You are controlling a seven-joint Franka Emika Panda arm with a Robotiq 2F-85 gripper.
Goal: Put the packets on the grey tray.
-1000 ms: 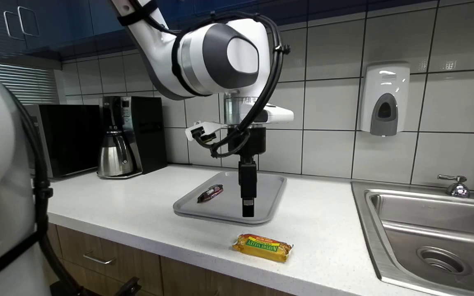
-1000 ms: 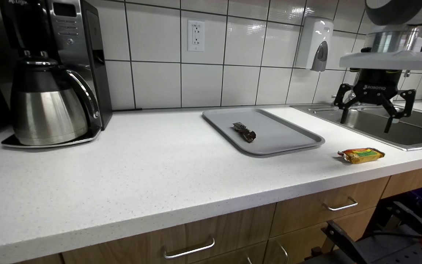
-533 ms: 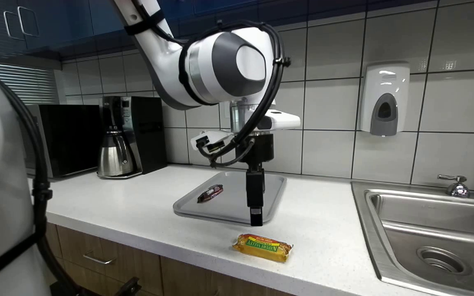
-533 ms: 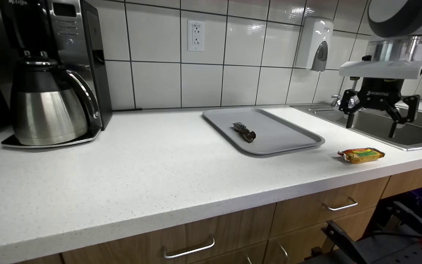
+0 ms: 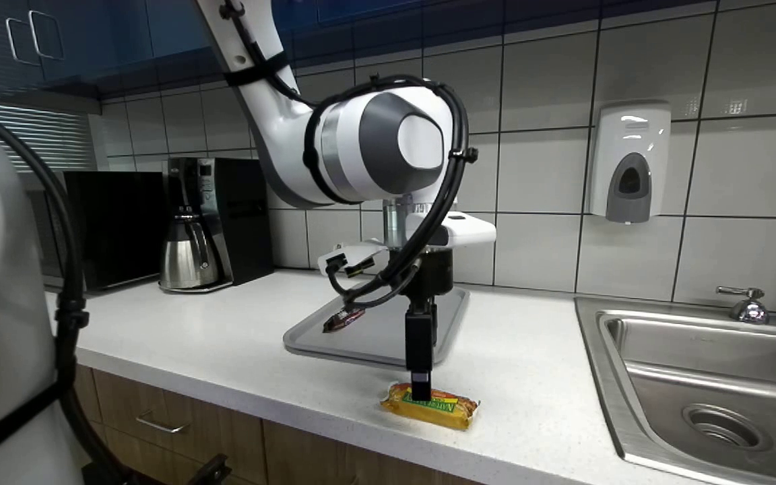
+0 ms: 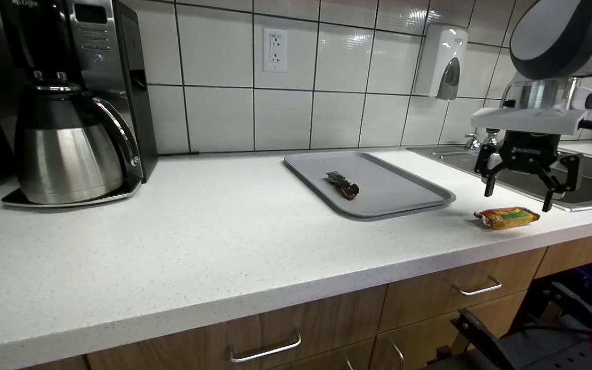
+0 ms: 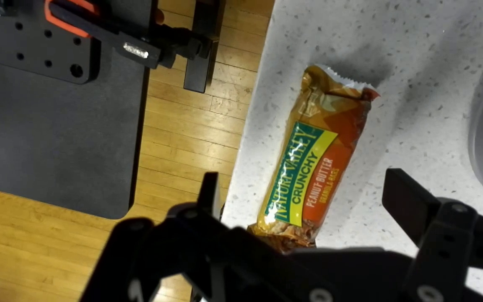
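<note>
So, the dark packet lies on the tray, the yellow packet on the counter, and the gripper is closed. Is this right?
Not quite: the gripper is open; the wrist view shows its fingers apart. The rest is right: the dark packet lies on the tray, the yellow packet on the counter.

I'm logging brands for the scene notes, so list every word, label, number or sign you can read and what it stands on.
"NATURE VALLEY": granola packet
"CRUNCHY": granola packet
"PEANUT BUTTER": granola packet
"GRANOLA BARS": granola packet
"ROBOTIQ": gripper
"Coffee": coffee maker; the start of the name is blurred
Too small or blurred to read: print on the dark packet, wall outlet and soap dispenser, and the coffee maker's smaller markings. No number is readable.
</note>
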